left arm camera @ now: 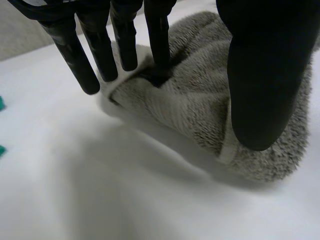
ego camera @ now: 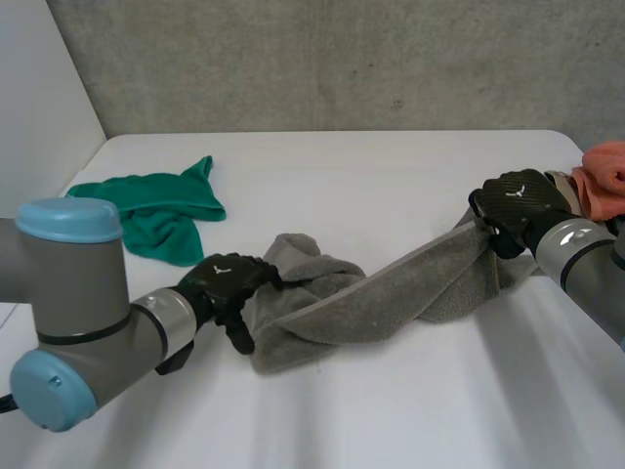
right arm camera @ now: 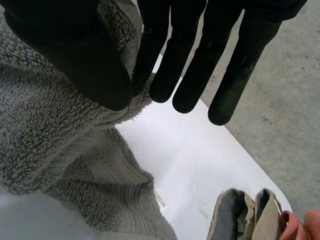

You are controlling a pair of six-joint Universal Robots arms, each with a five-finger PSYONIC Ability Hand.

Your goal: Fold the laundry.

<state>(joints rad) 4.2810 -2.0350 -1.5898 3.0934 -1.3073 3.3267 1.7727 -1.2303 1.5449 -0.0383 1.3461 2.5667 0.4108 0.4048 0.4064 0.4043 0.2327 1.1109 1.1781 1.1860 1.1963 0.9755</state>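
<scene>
A grey towel lies stretched in a twisted band across the middle of the white table. My left hand rests on the bunched left end. In the left wrist view its fingers stand straight with their tips on the towel's hemmed edge, and the thumb lies apart on the pile: open. My right hand holds the towel's right end lifted off the table. In the right wrist view the towel is pinched between the thumb and straight fingers.
A green cloth lies crumpled at the back left. An orange cloth and a beige cloth sit at the table's right edge, just past my right hand. The beige cloth shows beyond the towel.
</scene>
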